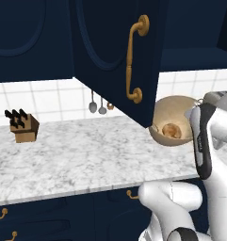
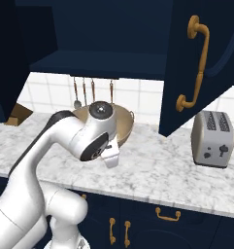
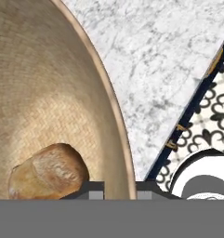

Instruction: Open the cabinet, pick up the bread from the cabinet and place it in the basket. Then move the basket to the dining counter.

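Straddling the end effector (image 3: 119, 188), basket (image 3: 48, 93) rim, bread (image 3: 48, 173) inside.

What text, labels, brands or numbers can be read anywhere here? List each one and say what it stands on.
There are none to read.
The toaster has dark knobs and a lever on its front, but no legible marking.
The knife block, the basket, the bread in it, and the cabinet door carry no lettering.
The patterned floor tiles show ornament only, no characters.
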Controlling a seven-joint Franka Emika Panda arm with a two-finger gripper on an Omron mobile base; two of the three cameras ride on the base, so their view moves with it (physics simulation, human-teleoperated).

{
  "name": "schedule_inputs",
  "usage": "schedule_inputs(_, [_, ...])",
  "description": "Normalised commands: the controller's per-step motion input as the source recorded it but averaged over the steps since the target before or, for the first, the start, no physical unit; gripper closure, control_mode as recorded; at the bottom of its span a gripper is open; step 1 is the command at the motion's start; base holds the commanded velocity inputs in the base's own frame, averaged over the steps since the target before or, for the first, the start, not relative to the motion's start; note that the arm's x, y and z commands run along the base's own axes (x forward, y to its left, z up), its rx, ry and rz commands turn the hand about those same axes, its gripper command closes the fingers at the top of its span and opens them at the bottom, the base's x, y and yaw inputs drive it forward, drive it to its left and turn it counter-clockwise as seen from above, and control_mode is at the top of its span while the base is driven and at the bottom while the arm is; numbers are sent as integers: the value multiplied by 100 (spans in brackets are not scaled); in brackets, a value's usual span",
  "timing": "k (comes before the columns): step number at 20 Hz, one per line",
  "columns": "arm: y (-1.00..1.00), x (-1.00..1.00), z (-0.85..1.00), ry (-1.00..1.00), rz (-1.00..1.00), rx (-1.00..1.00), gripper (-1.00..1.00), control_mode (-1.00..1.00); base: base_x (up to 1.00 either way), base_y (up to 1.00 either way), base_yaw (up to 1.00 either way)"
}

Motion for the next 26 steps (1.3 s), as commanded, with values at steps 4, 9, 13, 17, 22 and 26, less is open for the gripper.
schedule_inputs(4, [26, -48, 31, 0, 0, 1, 100, 100, -18, 5, 0])
schedule_inputs(9, [0, 0, 0, 0, 0, 0, 100, 100, -96, 8, 2])
schedule_inputs(13, [0, 0, 0, 0, 0, 0, 100, 100, -100, 14, 12])
schedule_inputs(17, [0, 0, 0, 0, 0, 0, 100, 100, -43, 32, 75])
schedule_inputs(22, [0, 0, 0, 0, 0, 0, 100, 100, 0, 0, 100])
schedule_inputs(26, [0, 0, 0, 0, 0, 0, 100, 100, 0, 0, 100])
